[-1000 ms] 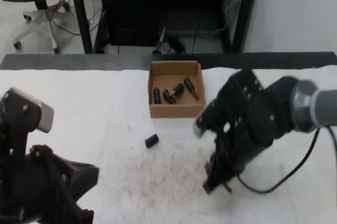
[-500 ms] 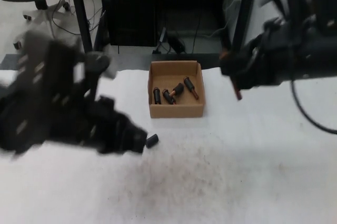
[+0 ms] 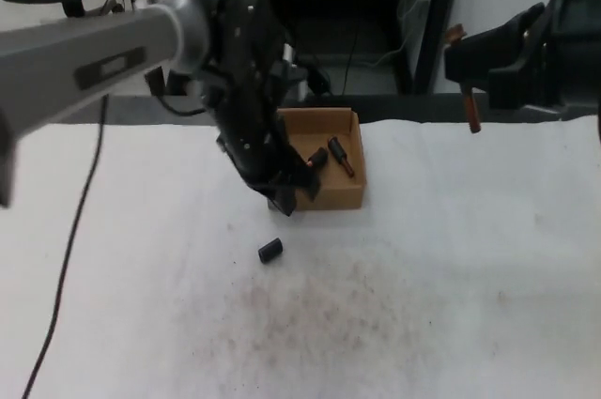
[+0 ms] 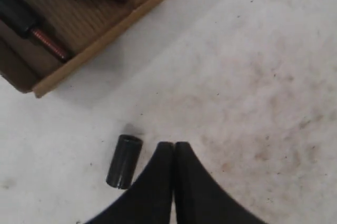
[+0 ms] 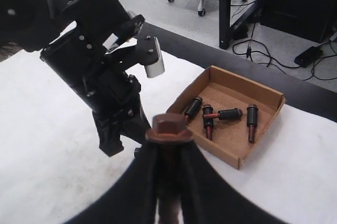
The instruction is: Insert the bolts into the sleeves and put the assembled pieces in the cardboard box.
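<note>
Lying sideways, dark cylindrical sleeve point(image 4: 124, 161), seemingly hollow.

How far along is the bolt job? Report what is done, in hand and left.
Done: four assembled pieces lie in the cardboard box. In hand: the right gripper holds one bolt up in the air; the left gripper, fingers shut and empty, hangs beside the loose sleeve on the bench. Left: grasp that sleeve, join it with the bolt, box the piece.
</note>
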